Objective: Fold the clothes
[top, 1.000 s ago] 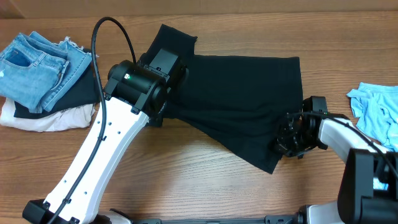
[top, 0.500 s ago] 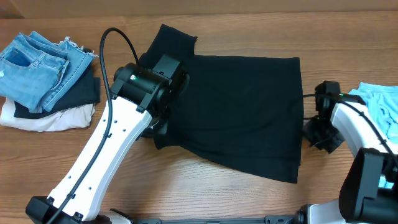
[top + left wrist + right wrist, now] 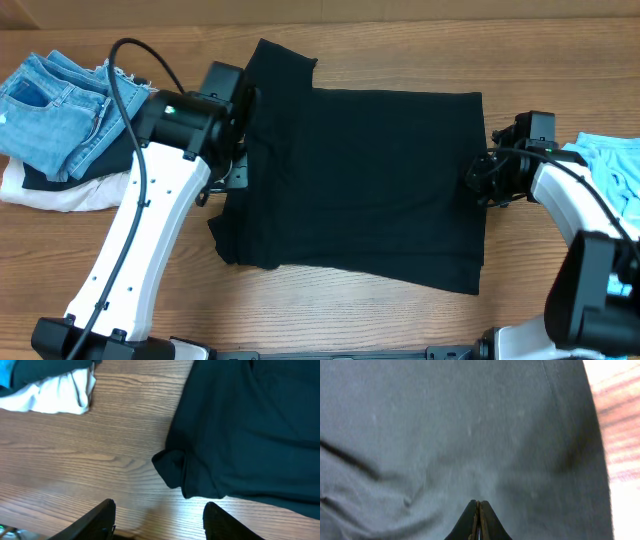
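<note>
Black T-shirt (image 3: pixel 370 180) spread on table (image 3: pixel 300 315), left gripper (image 3: pixel 159 510) wide and empty above its bunched corner, right gripper (image 3: pixel 478 506) pinched shut over fabric

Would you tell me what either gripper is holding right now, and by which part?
Nothing: left gripper open over the table; right gripper shut over the T-shirt, no fabric pinched.

1. The front strip of the surface (image 3: pixel 330 320), below the black T-shirt (image 3: pixel 380 180) and between the two arms, lies bare; passage is open there.
2. Left edge: blue denim (image 3: pixel 60 110) stacked over a cream garment (image 3: pixel 70 192) blocks access.
3. Right edge: a light-blue garment (image 3: pixel 612 175) occupies the space.
4. The left end effector (image 3: pixel 159 510), fingers apart, overhangs the bare wood beside the shirt's left corner.
5. The right end effector (image 3: pixel 487 180), fingers together, stands at the shirt's right hem.
</note>
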You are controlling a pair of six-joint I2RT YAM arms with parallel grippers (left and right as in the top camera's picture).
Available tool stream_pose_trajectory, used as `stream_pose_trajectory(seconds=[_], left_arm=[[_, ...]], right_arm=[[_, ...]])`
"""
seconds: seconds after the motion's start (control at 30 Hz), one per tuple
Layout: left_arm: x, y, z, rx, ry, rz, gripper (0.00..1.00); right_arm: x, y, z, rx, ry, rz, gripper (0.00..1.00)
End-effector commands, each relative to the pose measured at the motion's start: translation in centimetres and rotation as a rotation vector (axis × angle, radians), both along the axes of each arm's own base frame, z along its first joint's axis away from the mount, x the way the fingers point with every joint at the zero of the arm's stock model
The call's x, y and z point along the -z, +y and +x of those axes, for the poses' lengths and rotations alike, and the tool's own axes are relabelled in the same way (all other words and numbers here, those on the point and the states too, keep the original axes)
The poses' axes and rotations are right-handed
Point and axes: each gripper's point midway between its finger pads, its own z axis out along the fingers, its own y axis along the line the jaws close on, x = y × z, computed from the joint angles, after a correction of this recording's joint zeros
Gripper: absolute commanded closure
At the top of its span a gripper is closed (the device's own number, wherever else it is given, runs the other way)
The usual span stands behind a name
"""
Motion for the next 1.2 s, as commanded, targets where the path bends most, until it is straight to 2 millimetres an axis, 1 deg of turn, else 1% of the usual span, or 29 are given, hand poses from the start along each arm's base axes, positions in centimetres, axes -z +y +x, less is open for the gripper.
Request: stream_pose_trajectory(seconds=[0.0, 0.03, 0.07, 0.1, 0.17, 0.2, 0.23, 0.27, 0.3, 0.33, 0.43, 0.5, 0.53, 0.57, 0.6, 0.63, 0.67, 0.7, 0.73, 0.77, 0.8, 0.87, 0.93, 1.0, 1.07, 1.1, 1.17], left_arm=[[0.2, -0.2, -0.1, 0.023, 0.022, -0.045, 0.41], [0.2, -0.2, -0.1, 0.027, 0.024, -0.045, 0.41], [0.2, -0.2, -0.2, 0.026, 0.025, -0.045, 0.41], [0.2, -0.1, -0.2, 0.026, 0.026, -0.044, 0.40], [0.2, -0.2, -0.2, 0.026, 0.025, -0.044, 0.39], [0.2, -0.2, -0.1, 0.026, 0.021, -0.045, 0.36], [0.2, -0.2, 0.0, 0.026, 0.018, -0.046, 0.32], [0.2, -0.3, 0.3, 0.026, 0.007, -0.050, 0.23], [0.2, -0.5, 0.6, 0.027, -0.004, -0.063, 0.06], [0.2, -0.8, 0.8, 0.030, -0.012, -0.077, 0.00], [0.2, -1.3, 1.2, 0.033, -0.029, -0.100, 0.00], [0.8, -1.9, 1.2, 0.039, -0.018, -0.134, 0.00], [1.5, -2.3, 1.1, 0.052, -0.001, -0.154, 0.00], [2.8, -2.8, 0.8, 0.070, 0.027, -0.176, 0.00], [4.3, -3.1, 0.4, 0.071, 0.052, -0.194, 0.00], [5.4, -3.2, 0.1, 0.069, 0.070, -0.205, 0.00], [6.8, -3.3, -0.2, 0.063, 0.091, -0.223, 0.00], [8.1, -3.2, -0.4, 0.051, 0.106, -0.246, 0.00], [9.3, -3.2, -0.4, 0.034, 0.114, -0.282, 0.00], [11.0, -3.5, -0.1, 0.022, 0.106, -0.370, 0.00], [12.0, -4.0, 0.5, 0.037, 0.083, -0.452, 0.00], [12.8, -5.0, 1.5, 0.069, 0.033, -0.563, 0.01], [13.6, -5.8, 2.5, 0.119, -0.003, -0.627, 0.03], [14.6, -6.5, 3.2, 0.165, -0.003, -0.649, 0.05], [15.6, -8.0, 4.3, 0.214, -0.011, -0.733, 0.09], [16.2, -8.4, 4.8, 0.220, -0.015, -0.753, 0.09], [17.5, -8.7, 5.3, 0.220, -0.005, -0.769, 0.09]], right_arm=[[3.8, -0.8, -0.5, 0.069, 0.119, -0.018, 0.96], [4.7, -1.1, -0.9, 0.086, 0.152, -0.036, 0.96], [5.5, -2.2, -1.7, 0.137, 0.206, -0.082, 0.96], [5.9, -4.1, -2.8, 0.208, 0.263, -0.166, 0.96], [5.9, -7.6, -4.8, 0.293, 0.341, -0.332, 0.96], [5.6, -10.1, -6.1, 0.325, 0.382, -0.447, 0.96], [5.2, -11.6, -6.8, 0.366, 0.409, -0.502, 0.96], [4.9, -12.4, -7.2, 0.411, 0.425, -0.517, 0.96], [4.7, -12.9, -7.0, 0.428, 0.421, -0.514, 0.96], [4.5, -13.2, -6.7, 0.441, 0.411, -0.504, 0.96], [4.1, -12.5, -5.6, 0.427, 0.386, -0.440, 0.96], [3.8, -10.9, -4.2, 0.344, 0.344, -0.352, 0.95], [3.4, -9.5, -3.1, 0.274, 0.306, -0.267, 0.92], [2.6, -8.3, -2.0, 0.208, 0.259, -0.199, 0.88], [1.1, -6.7, -0.5, 0.125, 0.175, -0.112, 0.82], [-0.4, -5.8, 0.5, 0.089, 0.115, -0.060, 0.76], [-1.9, -5.1, 1.1, 0.062, 0.062, -0.025, 0.73], [-3.7, -4.3, 1.7, 0.040, 0.002, 0.017, 0.64], [-5.2, -3.5, 2.0, 0.027, -0.045, 0.052, 0.56], [-7.0, -2.3, 2.1, 0.003, -0.091, 0.096, 0.53], [-7.4, -1.5, 1.9, -0.013, -0.093, 0.110, 0.54], [-7.1, -0.2, 1.2, -0.045, -0.057, 0.115, 0.54], [-5.9, 1.6, 0.1, -0.105, -0.016, 0.098, 0.54], [-4.8, 2.3, -0.6, -0.126, 0.024, 0.056, 0.54], [-3.7, 3.0, -1.6, -0.112, 0.073, 0.049, 0.55], [-3.3, 3.1, -1.9, -0.113, 0.086, 0.048, 0.55], [-2.2, 3.1, -2.5, -0.112, 0.125, 0.052, 0.55]])
